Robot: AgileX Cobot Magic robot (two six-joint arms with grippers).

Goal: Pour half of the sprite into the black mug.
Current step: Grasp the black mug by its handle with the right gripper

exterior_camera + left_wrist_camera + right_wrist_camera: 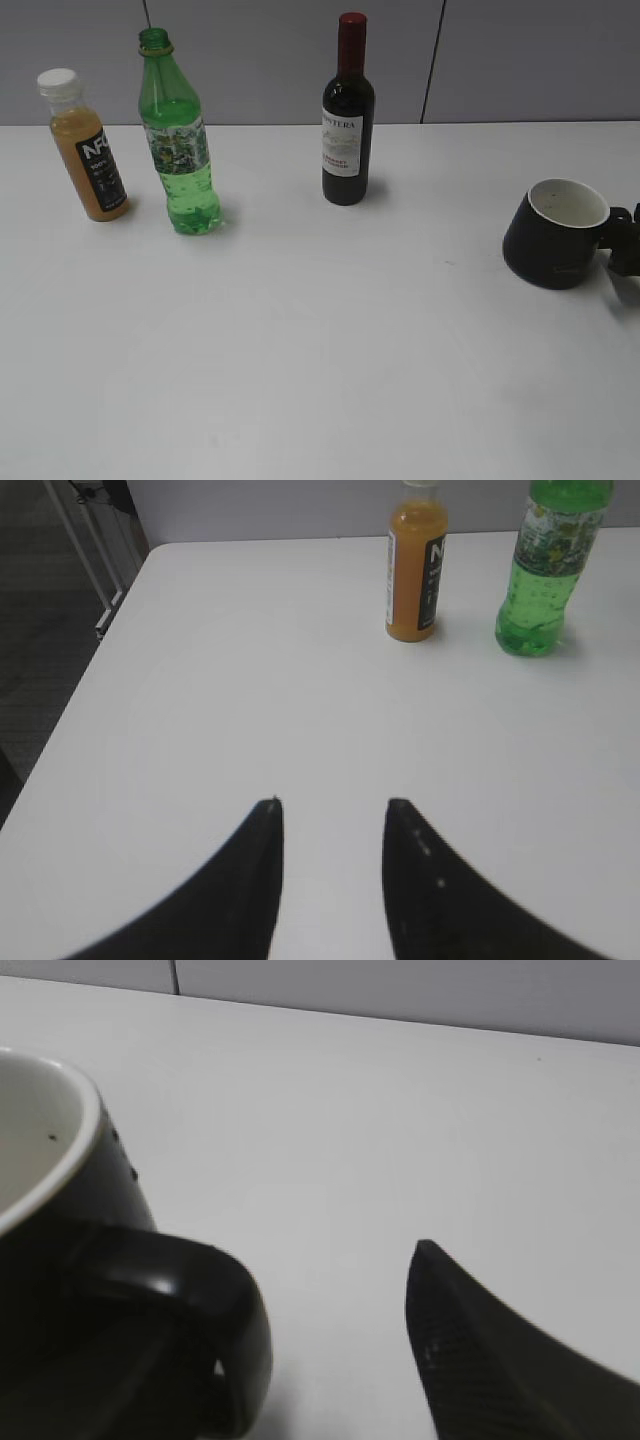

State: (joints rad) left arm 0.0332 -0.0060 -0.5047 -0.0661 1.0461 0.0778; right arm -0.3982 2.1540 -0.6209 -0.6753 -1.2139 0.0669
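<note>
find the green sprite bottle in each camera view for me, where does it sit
Exterior view: the sprite bottle stands upright at upper left, cap on.
Left wrist view: top right corner, its upper part cut off by the frame.
Right wrist view: not in it.
Shared landmark: the orange juice bottle stands just left of it in both views that show it.

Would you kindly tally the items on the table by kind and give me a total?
Bottles: 3 (orange juice bottle, green sprite bottle, dark wine bottle)
Mugs: 1 (black mug)
Total: 4
</note>
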